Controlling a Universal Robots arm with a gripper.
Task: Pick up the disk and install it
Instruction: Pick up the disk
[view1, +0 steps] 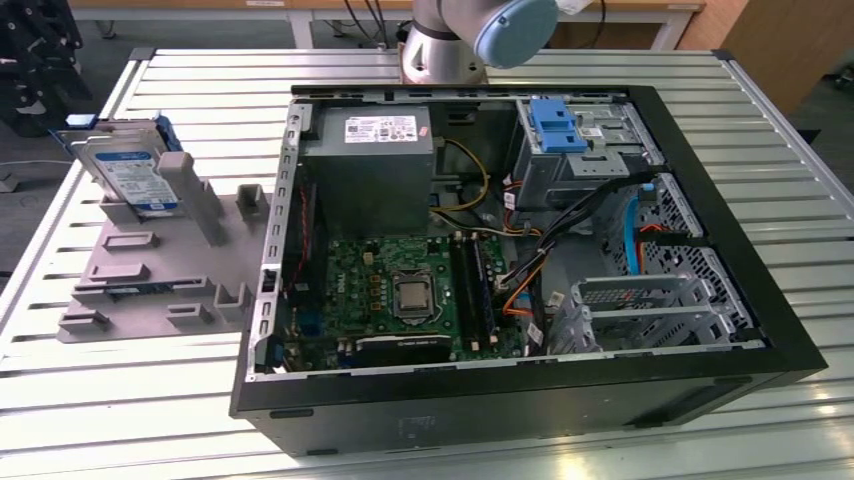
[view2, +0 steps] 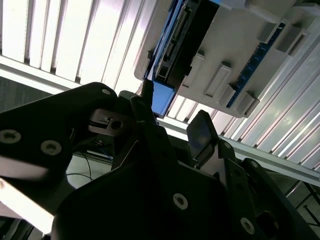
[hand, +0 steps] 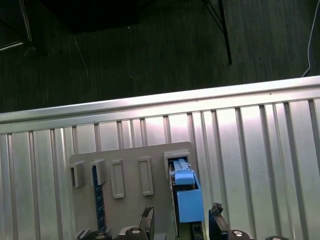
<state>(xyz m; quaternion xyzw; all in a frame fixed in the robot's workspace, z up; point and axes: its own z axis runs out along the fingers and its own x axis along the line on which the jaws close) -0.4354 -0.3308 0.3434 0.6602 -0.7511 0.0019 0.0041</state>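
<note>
Your disk (view1: 127, 170) stands on edge in a slot of the grey holder (view1: 147, 265), on the exterior view's left. Its white-and-blue label faces outward and the blue bracket frames it. The holder lies flat on the ribbed metal surface (view1: 200, 90), just beside the open computer case (view1: 534, 400), so the disk is outside the case. Inside the case you can see the grey power supply box (view1: 367, 170) with its small white sticker, the green motherboard (view1: 400, 290), a blue latch piece (view1: 554, 125) on the bay at the far corner, the perforated drive cage (view1: 641, 300) and a run of orange and black cables (view1: 561, 235). The arm's base (view1: 447, 45) rises beyond the far side of the case. In the first wrist view your tool (hand: 182, 216) is lined up over the disk (hand: 188, 200). One of its fingertips (hand: 148, 218) sits to each side of the blue end, with a clear gap on both sides, so the jaws are wide and hold nothing. In the second wrist view the dark tool (view2: 172, 120) points at the disk's connector edge (view2: 182, 45). One tip is close to the bracket's blue corner, but you cannot tell whether it touches. Past the surface's edge, the first wrist view shows dark floor (hand: 150, 50).
</note>
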